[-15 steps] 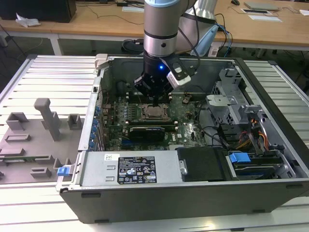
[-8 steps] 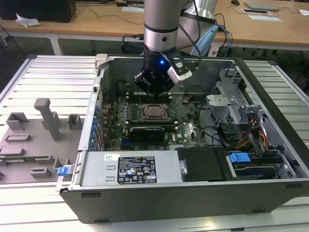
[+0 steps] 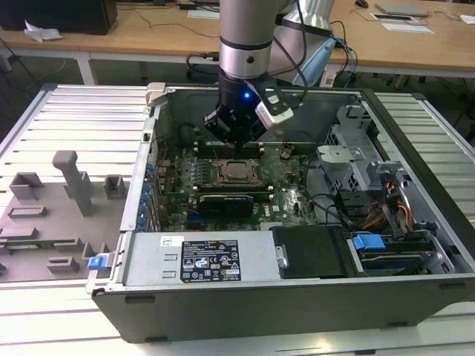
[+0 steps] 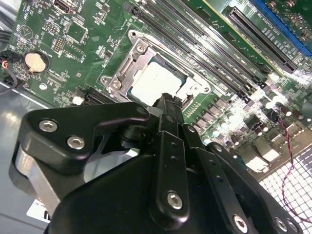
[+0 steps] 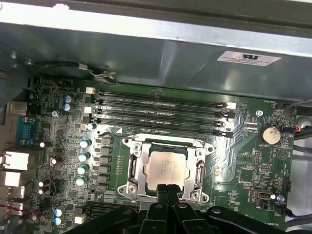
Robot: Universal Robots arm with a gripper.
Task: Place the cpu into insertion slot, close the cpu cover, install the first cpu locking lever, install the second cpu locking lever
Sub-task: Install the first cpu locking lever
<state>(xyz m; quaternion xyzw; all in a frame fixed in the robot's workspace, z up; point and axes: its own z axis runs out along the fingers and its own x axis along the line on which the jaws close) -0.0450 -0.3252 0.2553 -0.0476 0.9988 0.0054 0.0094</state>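
- Closest in the exterior view is a silver box (image 3: 148, 259) with a black label (image 3: 211, 261), its print too small to read. It sits along the near edge of the open computer case (image 3: 260, 311), which lies on the ribbed table (image 3: 74, 111).
- Deeper in that view, the claw (image 3: 236, 145) hangs just above the cpu (image 3: 239, 171), which lies flat near the middle of the green motherboard (image 3: 289, 196).
- In the second wrist view the black body of the claw (image 4: 168, 103) is nearest. Its fingers are drawn together with nothing between them, the tips just beside one edge of the cpu cover (image 4: 127, 68). The cpu (image 4: 155, 80) shows its pale metal top through the window of the cpu cover.
- In the first wrist view the cpu (image 5: 167, 168) sits in the insertion slot (image 5: 163, 146), silvery face up. It is near square with no clear long axis, and its edges run parallel to the memory slots (image 5: 156, 109) beside it.
- The cpu cover (image 5: 133, 170) lies flat, framing the cpu. The claw (image 5: 167, 189) hangs above them.
- A white label (image 5: 248, 57) is stuck on the case wall; I cannot read it.
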